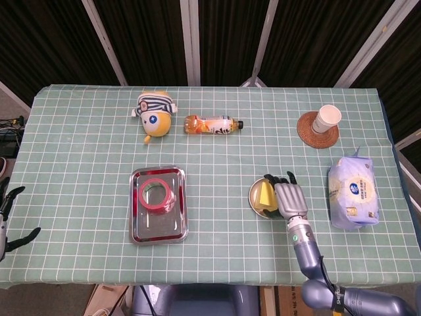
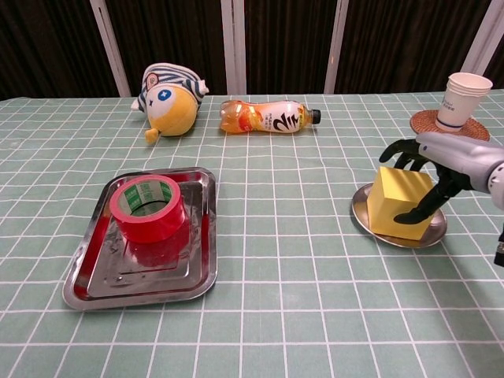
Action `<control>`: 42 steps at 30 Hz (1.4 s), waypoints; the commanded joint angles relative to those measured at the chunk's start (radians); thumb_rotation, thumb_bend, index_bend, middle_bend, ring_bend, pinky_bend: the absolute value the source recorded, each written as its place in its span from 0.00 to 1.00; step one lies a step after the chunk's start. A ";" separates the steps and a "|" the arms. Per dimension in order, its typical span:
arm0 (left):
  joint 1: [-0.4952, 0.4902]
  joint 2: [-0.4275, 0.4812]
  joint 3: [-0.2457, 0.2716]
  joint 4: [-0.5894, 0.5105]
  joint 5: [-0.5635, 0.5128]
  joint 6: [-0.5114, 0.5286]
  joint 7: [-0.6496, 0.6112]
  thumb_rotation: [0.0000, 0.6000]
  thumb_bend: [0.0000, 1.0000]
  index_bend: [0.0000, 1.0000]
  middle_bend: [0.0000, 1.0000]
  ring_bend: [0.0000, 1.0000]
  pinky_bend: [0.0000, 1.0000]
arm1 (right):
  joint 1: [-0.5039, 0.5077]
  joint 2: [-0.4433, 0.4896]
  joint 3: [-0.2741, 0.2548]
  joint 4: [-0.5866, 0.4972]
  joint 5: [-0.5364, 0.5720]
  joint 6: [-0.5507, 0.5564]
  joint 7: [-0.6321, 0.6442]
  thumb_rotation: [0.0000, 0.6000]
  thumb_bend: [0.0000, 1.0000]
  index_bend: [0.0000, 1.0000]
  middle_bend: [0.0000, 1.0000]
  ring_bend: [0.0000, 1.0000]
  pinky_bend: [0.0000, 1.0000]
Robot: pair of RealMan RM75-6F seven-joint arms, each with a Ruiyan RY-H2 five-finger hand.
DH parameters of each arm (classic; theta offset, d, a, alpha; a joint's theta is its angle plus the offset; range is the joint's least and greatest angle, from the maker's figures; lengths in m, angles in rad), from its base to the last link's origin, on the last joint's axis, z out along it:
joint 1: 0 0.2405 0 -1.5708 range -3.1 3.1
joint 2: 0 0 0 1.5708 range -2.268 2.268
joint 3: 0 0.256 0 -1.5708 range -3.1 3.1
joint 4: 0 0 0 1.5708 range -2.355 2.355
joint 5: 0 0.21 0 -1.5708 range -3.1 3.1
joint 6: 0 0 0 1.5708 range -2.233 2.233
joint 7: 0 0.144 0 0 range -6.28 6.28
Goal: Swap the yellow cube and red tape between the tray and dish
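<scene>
The yellow cube [image 1: 265, 195] [image 2: 398, 201] sits in the small round metal dish [image 1: 253, 197] [image 2: 358, 214] at the right. My right hand [image 1: 290, 197] [image 2: 441, 157] covers the cube's right side, its fingers curled over the far top edge and the thumb against the near right face. It is closing round the cube, which still rests in the dish. The red tape [image 1: 156, 195] [image 2: 147, 209] lies flat in the steel tray [image 1: 158, 227] [image 2: 142, 287] at the left. My left hand [image 1: 10, 220] hangs off the table's left edge, fingers apart and empty.
A striped yellow plush toy [image 1: 154, 112] and an orange drink bottle [image 1: 212, 124] lying on its side are at the back. A paper cup [image 1: 326, 118] on a woven coaster stands back right. A pack of wipes [image 1: 354, 191] lies right of my right hand.
</scene>
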 commanded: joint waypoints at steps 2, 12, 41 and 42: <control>0.000 0.000 -0.001 -0.002 -0.005 -0.003 0.000 1.00 0.03 0.19 0.00 0.00 0.06 | 0.006 -0.005 -0.005 0.008 0.007 0.001 -0.008 1.00 0.25 0.31 0.39 0.36 0.05; -0.001 0.002 0.000 -0.007 -0.010 -0.009 0.003 1.00 0.03 0.20 0.00 0.00 0.06 | 0.022 0.003 0.020 0.003 -0.058 0.033 0.013 1.00 0.29 0.33 0.44 0.42 0.06; -0.026 0.020 -0.002 -0.001 -0.045 -0.070 -0.014 1.00 0.03 0.20 0.00 0.00 0.06 | 0.413 -0.313 0.174 0.338 0.101 -0.139 -0.120 1.00 0.29 0.33 0.44 0.42 0.06; -0.026 0.021 -0.003 -0.001 -0.047 -0.069 -0.015 1.00 0.03 0.20 0.00 0.00 0.06 | 0.421 -0.321 0.174 0.356 0.096 -0.139 -0.120 1.00 0.29 0.33 0.44 0.41 0.05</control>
